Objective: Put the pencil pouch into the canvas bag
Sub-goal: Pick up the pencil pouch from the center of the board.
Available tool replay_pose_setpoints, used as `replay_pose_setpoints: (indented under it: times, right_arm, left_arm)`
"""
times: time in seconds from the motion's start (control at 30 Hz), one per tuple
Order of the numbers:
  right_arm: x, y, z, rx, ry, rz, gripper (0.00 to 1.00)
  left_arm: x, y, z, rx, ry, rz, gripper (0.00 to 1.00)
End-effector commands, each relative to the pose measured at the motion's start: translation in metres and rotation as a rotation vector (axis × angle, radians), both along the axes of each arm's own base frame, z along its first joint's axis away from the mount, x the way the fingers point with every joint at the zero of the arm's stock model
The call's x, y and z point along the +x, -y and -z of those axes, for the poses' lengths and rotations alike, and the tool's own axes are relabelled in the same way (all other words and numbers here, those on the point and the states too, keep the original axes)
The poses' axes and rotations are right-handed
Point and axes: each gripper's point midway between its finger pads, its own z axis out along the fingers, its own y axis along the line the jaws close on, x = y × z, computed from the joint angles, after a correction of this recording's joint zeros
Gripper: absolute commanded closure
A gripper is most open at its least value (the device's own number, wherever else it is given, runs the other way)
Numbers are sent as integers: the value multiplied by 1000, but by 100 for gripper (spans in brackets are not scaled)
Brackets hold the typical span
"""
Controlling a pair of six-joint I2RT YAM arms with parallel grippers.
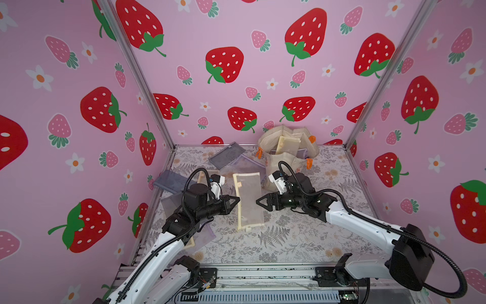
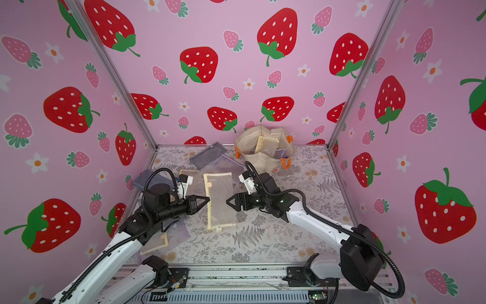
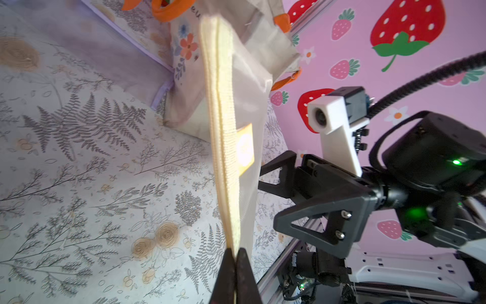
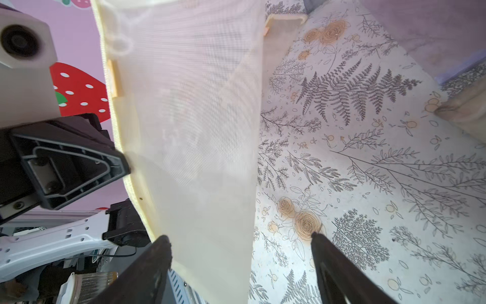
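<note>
Currently mid-transfer, I'd say: canvas bag stands at the back of the table, mouth up, other pouches already inside. Pencil pouch is mid-table, well short of the bag. Left gripper is clamped on its zipper edge. Right gripper straddles the opposite edge, spread wide, not gripping. Next: carry it over the bag's mouth and keep the mesh from folding.

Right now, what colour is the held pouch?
Pale yellow mesh pencil pouch, best in the right wrist view.
</note>
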Motion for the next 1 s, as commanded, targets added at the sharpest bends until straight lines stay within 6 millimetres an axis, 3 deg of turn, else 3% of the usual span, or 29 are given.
replay_pose_setpoints:
  times: [0.0, 0.17, 0.27, 0.47, 0.6, 0.63, 0.8, 0.9, 0.97]
  right_arm:
    - [-6, -11, -42, 139, 60, -69, 16]
    - [-14, -17, -58, 218, 91, -120, 20]
    - [-17, -16, -62, 231, 104, -129, 28]
    - [-16, -11, -74, 240, 145, -110, 71]
    - [-13, -9, -79, 212, 161, -100, 92]
    - [-13, -8, -80, 199, 164, -102, 96]
    - [15, 13, -100, 176, 172, -29, 100]
    - [50, 39, -124, 165, 207, 56, 100]
    - [78, 58, -144, 162, 231, 121, 100]
  left_arm:
    - [-8, 15, -41, -97, 82, 105, 100]
    - [-6, 19, -48, -112, 92, 125, 100]
    - [-6, 21, -49, -123, 93, 132, 100]
    - [-4, 21, -45, -107, 87, 126, 100]
    - [3, 17, -40, -77, 83, 89, 100]
    - [4, 15, -38, -63, 82, 77, 96]
    - [13, 2, -24, 23, 71, -7, 38]
    - [17, -8, -12, 81, 51, -56, 19]
    - [18, -12, -3, 113, 31, -77, 14]
